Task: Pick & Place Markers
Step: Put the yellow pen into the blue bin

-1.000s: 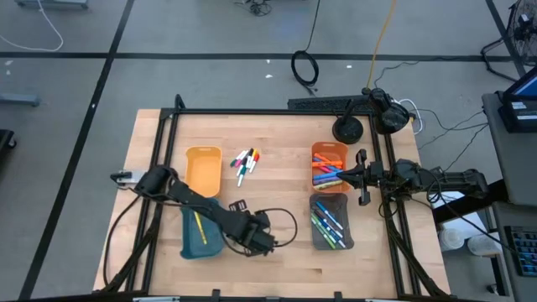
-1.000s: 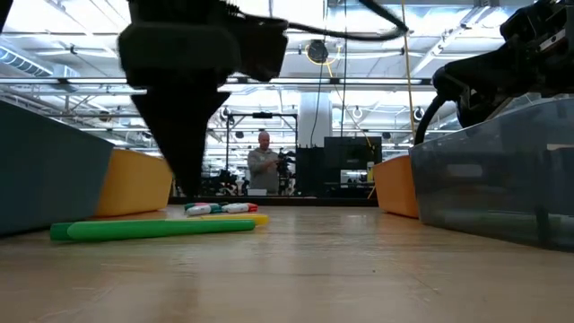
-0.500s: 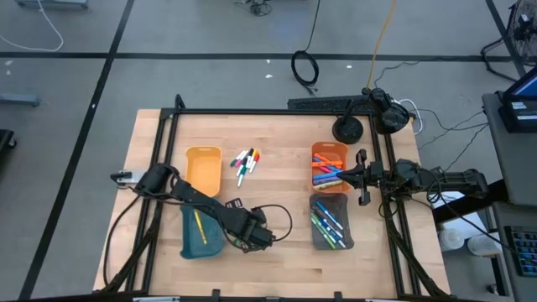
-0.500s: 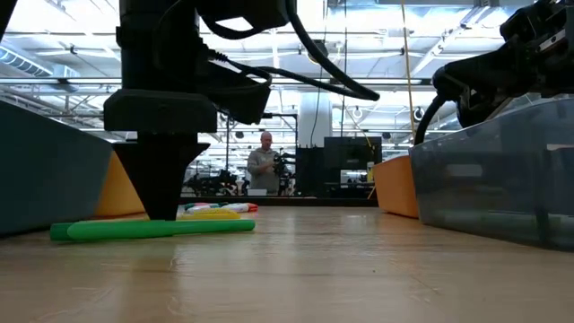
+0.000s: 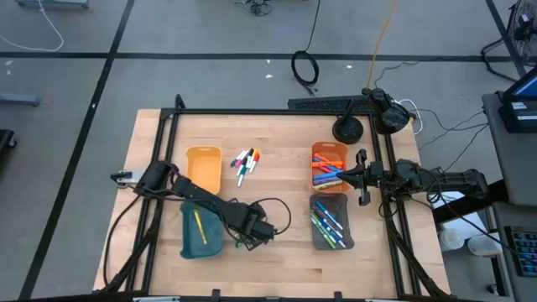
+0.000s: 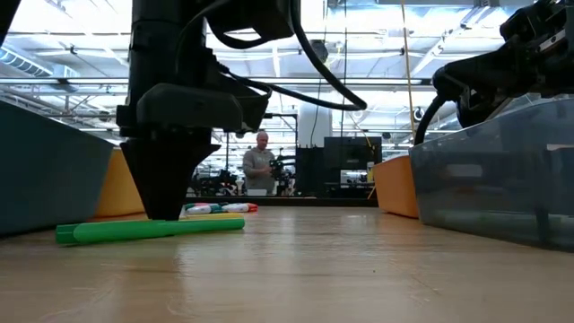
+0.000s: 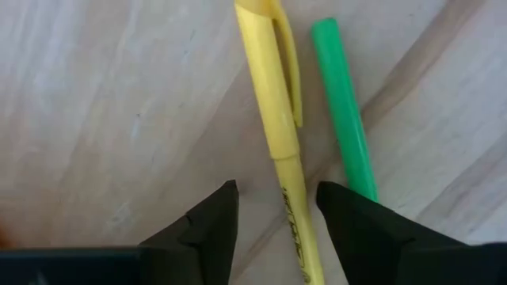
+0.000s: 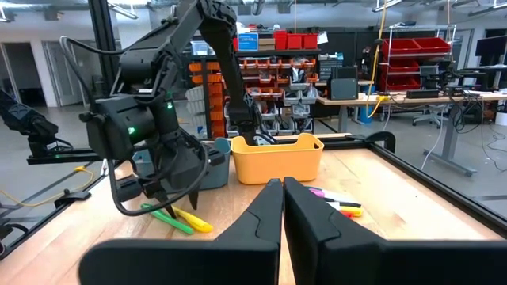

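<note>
A yellow highlighter (image 7: pixel 273 103) and a green one (image 7: pixel 341 111) lie side by side, flat on the wooden table, just right of the teal tray (image 5: pixel 191 242). My left gripper (image 5: pixel 245 235) points straight down over them, open. Its two fingers stand on either side of the yellow highlighter's lower body (image 7: pixel 295 229), close to the table. In the low view the green highlighter (image 6: pixel 148 231) lies in front of the fingertips (image 6: pixel 166 211). More markers (image 5: pixel 245 164) lie in a small pile at the far middle. My right gripper (image 5: pixel 361 178) waits shut and level at the table's right.
A yellow-orange tray (image 5: pixel 203 170) stands beyond the teal one, which holds a yellow marker (image 5: pixel 200 228). On the right, an orange tray (image 5: pixel 329 156) and a grey tray (image 5: pixel 331 204) hold several markers. A person stands in the room far behind the table.
My left gripper has sunk toward the table and shifted left toward the teal tray, rolling its wrist as it went. Its fingertips now stand low around the yellow highlighter. The gap between the fingers looks unchanged.
</note>
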{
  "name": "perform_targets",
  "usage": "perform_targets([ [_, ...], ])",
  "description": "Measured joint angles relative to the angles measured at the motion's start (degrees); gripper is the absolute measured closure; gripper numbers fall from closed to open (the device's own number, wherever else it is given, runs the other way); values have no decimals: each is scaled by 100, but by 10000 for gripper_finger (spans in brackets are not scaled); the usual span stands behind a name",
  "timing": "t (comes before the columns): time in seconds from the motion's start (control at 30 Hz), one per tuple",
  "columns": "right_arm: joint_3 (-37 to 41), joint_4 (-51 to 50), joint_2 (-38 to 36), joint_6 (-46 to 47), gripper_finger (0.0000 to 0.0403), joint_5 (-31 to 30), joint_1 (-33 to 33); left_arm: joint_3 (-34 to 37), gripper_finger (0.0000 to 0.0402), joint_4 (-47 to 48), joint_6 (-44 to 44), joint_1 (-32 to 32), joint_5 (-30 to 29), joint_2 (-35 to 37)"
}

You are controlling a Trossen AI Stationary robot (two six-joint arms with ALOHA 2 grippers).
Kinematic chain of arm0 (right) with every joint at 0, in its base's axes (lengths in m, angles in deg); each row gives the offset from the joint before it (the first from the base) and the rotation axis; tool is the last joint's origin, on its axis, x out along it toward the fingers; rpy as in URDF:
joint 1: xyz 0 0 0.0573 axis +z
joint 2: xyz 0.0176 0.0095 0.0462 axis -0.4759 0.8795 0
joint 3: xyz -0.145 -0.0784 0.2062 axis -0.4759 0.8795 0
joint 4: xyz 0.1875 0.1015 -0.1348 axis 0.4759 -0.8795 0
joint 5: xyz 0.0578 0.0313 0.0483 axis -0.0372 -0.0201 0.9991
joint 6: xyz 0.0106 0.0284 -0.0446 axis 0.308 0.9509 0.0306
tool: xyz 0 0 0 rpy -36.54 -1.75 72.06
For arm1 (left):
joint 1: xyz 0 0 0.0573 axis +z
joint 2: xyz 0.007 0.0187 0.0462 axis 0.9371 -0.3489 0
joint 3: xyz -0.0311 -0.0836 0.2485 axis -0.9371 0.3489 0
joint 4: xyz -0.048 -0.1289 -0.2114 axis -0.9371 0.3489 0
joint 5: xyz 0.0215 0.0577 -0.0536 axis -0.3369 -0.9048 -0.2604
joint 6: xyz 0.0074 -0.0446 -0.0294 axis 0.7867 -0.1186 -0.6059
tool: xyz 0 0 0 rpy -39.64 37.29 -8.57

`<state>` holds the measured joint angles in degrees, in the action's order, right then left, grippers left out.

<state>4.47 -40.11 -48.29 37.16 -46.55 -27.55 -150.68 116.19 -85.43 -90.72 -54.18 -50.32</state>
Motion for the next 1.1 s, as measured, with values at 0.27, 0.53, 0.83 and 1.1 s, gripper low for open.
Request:
perform_targets([
  [0.27, 0, 0, 0, 1, 399, 0, -1, 0, 295, -138, 100, -9, 35, -11],
  [0.53, 1, -2, 0, 0, 399, -1, -1, -5, 380, -171, 199, -13, -65, -13],
  [0.83, 2, 0, 1, 0, 399, 0, 0, -1, 360, -167, 582, -24, -229, 45],
  [1.1, 0, 0, 3, 0, 399, 0, -1, -71, 382, -106, 645, -92, -862, 557],
])
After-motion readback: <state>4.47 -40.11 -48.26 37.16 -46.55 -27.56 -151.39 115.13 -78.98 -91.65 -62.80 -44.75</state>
